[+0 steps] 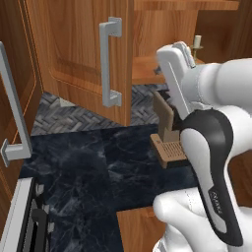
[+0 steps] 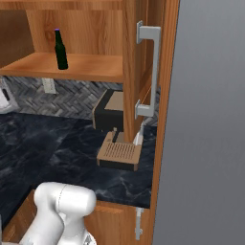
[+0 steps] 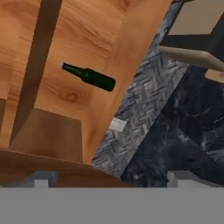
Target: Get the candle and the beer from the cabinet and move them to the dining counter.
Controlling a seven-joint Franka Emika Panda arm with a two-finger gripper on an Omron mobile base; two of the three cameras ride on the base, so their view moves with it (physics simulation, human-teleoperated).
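Standing upright near the front edge of the cabinet (image 2: 143, 52) shelf, the beer (image 2: 60, 50) waits untouched, purple cap up. Seen from the hand, its long axis runs crosswise, lying ahead of the fingertips (image 3: 41, 180) and toward their left side, well apart from them. Those fingers are spread wide, holding nothing. The candle (image 1: 197, 43) sits deeper along the same shelf, toward its right end. I reckon the hand must roll to match the bottle before reaching in
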